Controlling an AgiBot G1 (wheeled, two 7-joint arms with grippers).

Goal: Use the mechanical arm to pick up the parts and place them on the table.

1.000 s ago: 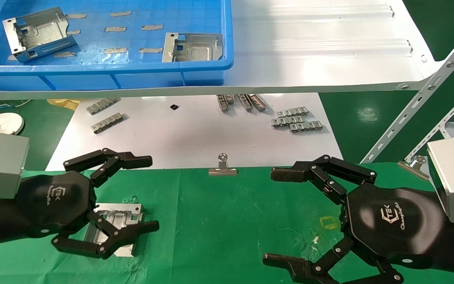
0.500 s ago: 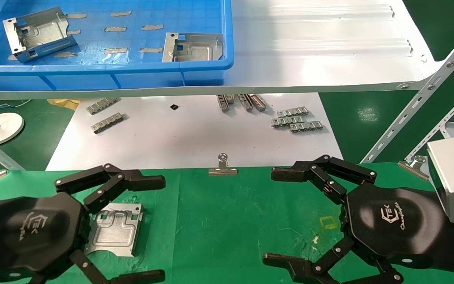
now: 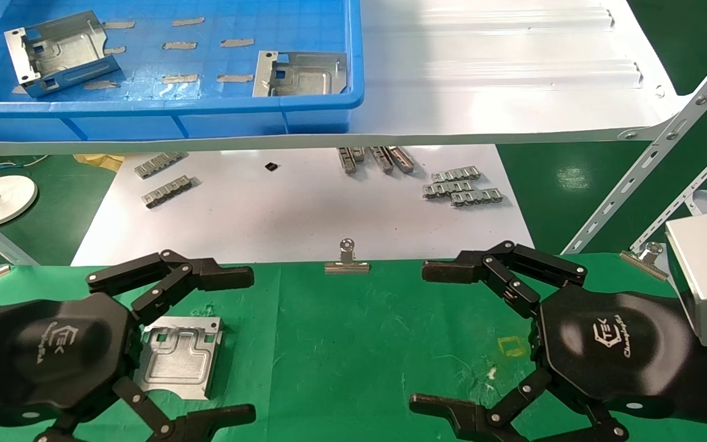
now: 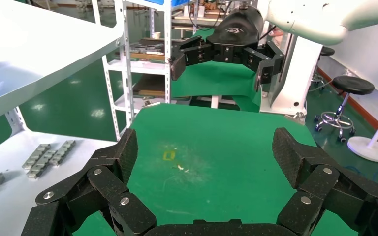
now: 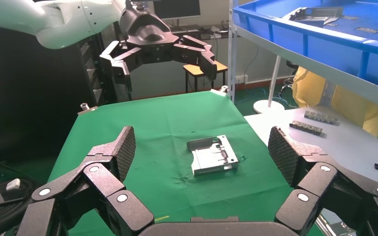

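One silver sheet-metal part (image 3: 178, 359) lies flat on the green table (image 3: 341, 344), also seen in the right wrist view (image 5: 211, 156). My left gripper (image 3: 240, 347) is open and empty; its palm hangs just left of the part, with the fingers spread on both sides of it. In the left wrist view the left gripper (image 4: 206, 152) holds nothing. My right gripper (image 3: 427, 337) is open and empty over the table's right side; in its own view it (image 5: 203, 148) faces the part. Two more parts (image 3: 59, 52) (image 3: 301, 72) lie in the blue bin (image 3: 163, 107).
The blue bin stands on a glossy white shelf (image 3: 501, 73) above the work area. A white sheet (image 3: 298, 209) with small toothed strips (image 3: 461, 189) lies behind the table. Binder clips (image 3: 347, 261) (image 3: 645, 256) hold the cloth's far edge. A yellow square mark (image 3: 512, 347) is near the right gripper.
My left gripper has stayed wide open and drawn back from the part, which lies free on the cloth. The right arm has not moved.
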